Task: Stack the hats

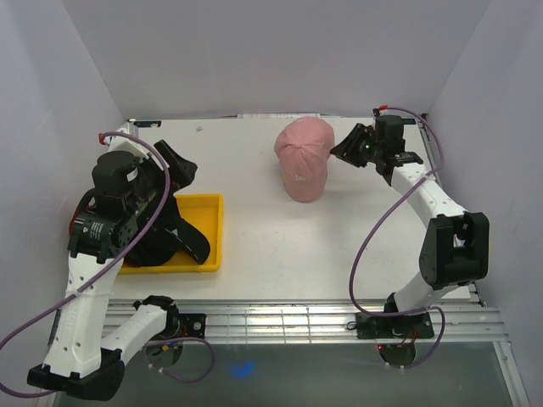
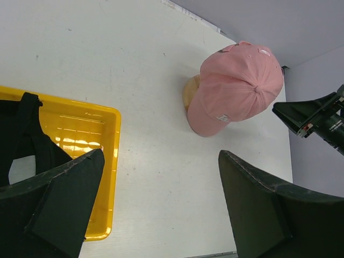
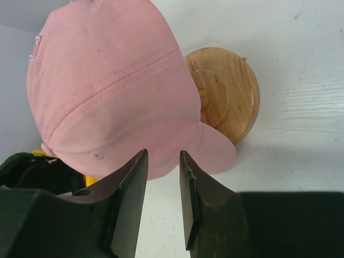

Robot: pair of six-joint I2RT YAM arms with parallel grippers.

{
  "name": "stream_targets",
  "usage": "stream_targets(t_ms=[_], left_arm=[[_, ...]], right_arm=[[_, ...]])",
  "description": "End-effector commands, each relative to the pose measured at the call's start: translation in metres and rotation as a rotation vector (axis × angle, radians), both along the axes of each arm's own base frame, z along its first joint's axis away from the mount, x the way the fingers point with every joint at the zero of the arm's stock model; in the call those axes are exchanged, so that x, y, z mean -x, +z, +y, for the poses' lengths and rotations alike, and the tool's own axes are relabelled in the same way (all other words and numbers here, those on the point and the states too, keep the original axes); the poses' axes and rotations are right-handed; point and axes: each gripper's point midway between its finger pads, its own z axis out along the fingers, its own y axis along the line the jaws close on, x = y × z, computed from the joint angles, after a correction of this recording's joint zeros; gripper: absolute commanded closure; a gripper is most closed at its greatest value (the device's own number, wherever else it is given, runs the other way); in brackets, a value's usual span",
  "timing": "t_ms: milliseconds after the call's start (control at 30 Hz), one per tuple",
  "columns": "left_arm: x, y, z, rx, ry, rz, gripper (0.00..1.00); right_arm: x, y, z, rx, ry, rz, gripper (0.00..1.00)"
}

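On the surface (image 1: 254, 229), the yellow tray (image 1: 208, 203) of black caps (image 2: 32, 140) lies well left of the wooden stand (image 3: 226, 91). The pink cap (image 1: 304, 157) sits on that stand with its brim toward the arms. The right gripper (image 3: 161, 161) is the nearer one, just right of the stand, its jaws narrow and empty. The left gripper (image 2: 161, 156) gapes wide.

The left gripper (image 2: 161, 156) is held wide open. Ahead and to its right, a pink cap (image 2: 239, 88) is seated on a wooden stand (image 2: 189, 92). At its left, a black cap (image 2: 27, 134) is held in a yellow tray (image 2: 83, 126).
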Motion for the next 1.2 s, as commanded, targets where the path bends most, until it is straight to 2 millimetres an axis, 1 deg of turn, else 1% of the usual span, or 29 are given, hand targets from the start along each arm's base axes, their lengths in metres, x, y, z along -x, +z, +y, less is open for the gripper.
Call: stream_targets(t_ms=[0,33,133,167,233,267,333,367,433,467,500,533,567,600,667,700,733,800,833,867,900,933,967,1000,1033,1067,1100,1133,1167], left_arm=[[0.004,0.003,0.001,-0.009,-0.004,-0.023,0.02],[0.003,0.003,0.001,-0.01,-0.006,-0.02,0.02],[0.002,0.007,-0.002,0.006,-0.012,-0.031,0.02],[0.0,0.01,-0.003,0.012,-0.012,-0.036,0.02],[-0.002,0.017,-0.005,0.03,-0.018,-0.045,0.02],[-0.004,0.026,-0.007,0.041,-0.019,-0.056,0.02],[-0.006,0.037,-0.009,0.059,-0.021,-0.076,0.02],[-0.009,0.042,-0.01,0.071,-0.017,-0.078,0.02],[-0.01,0.059,-0.008,0.087,-0.004,-0.111,0.02],[-0.01,0.064,-0.008,0.1,0.003,-0.12,0.02],[-0.011,0.074,-0.008,0.108,0.01,-0.134,0.02],[-0.011,0.08,-0.007,0.118,0.016,-0.143,0.02],[-0.011,0.085,-0.007,0.134,0.026,-0.149,0.02],[-0.012,0.089,-0.006,0.141,0.031,-0.156,0.02],[-0.01,0.104,-0.004,0.156,0.045,-0.185,0.02],[-0.01,0.106,-0.003,0.159,0.05,-0.187,0.02],[-0.01,0.114,-0.002,0.164,0.055,-0.198,0.02],[-0.009,0.118,-0.002,0.167,0.06,-0.201,0.02],[-0.009,0.119,-0.002,0.17,0.06,-0.204,0.02],[-0.008,0.119,-0.001,0.172,0.062,-0.205,0.02],[-0.008,0.119,-0.001,0.172,0.061,-0.205,0.02],[-0.008,0.118,-0.002,0.172,0.056,-0.203,0.02],[-0.009,0.115,-0.002,0.169,0.056,-0.195,0.02],[-0.008,0.113,-0.003,0.171,0.053,-0.191,0.02],[-0.008,0.111,-0.003,0.172,0.053,-0.189,0.02],[-0.007,0.11,-0.003,0.174,0.052,-0.188,0.02],[-0.007,0.109,-0.004,0.175,0.05,-0.19,0.02],[-0.005,0.109,-0.004,0.176,0.047,-0.191,0.02],[-0.005,0.109,-0.003,0.175,0.052,-0.191,0.02]], right_arm=[[0.019,0.039,0.0,0.03,0.017,-0.106,0.64],[0.025,0.044,0.004,0.044,0.029,-0.125,0.63],[0.058,0.058,0.05,0.104,0.157,-0.199,0.62],[0.078,0.057,0.081,0.161,0.232,-0.225,0.62],[0.102,0.056,0.112,0.185,0.307,-0.258,0.62],[0.127,0.058,0.142,0.177,0.392,-0.287,0.61],[0.145,0.061,0.171,0.152,0.457,-0.336,0.59],[0.167,0.057,0.194,0.138,0.531,-0.348,0.59],[0.181,0.047,0.22,0.154,0.604,-0.364,0.59],[0.199,0.054,0.242,0.144,0.665,-0.391,0.59],[0.204,0.039,0.257,0.176,0.711,-0.387,0.6],[0.211,0.039,0.268,0.183,0.742,-0.398,0.6],[0.229,0.036,0.284,0.193,0.792,-0.403,0.6],[0.231,0.035,0.3,0.199,0.812,-0.41,0.6],[0.246,0.032,0.318,0.207,0.855,-0.418,0.6],[0.247,0.042,0.327,0.193,0.864,-0.436,0.6],[0.251,0.03,0.337,0.209,0.888,-0.422,0.59],[0.266,0.018,0.353,0.24,0.935,-0.417,0.57],[0.264,0.028,0.36,0.25,0.911,-0.448,0.56],[0.276,0.028,0.368,0.269,0.937,-0.468,0.53],[0.278,0.015,0.372,0.305,0.951,-0.451,0.51],[0.278,0.025,0.379,0.301,0.945,-0.472,0.49],[0.282,0.024,0.384,0.312,0.947,-0.475,0.46],[0.282,0.008,0.387,0.348,0.956,-0.448,0.45],[0.283,0.005,0.39,0.362,0.957,-0.446,0.44],[0.281,0.015,0.396,0.364,0.942,-0.467,0.44],[0.279,0.003,0.4,0.4,0.945,-0.46,0.44],[0.278,-0.001,0.4,0.424,0.944,-0.454,0.44],[0.274,0.005,0.404,0.425,0.93,-0.468,0.44]])
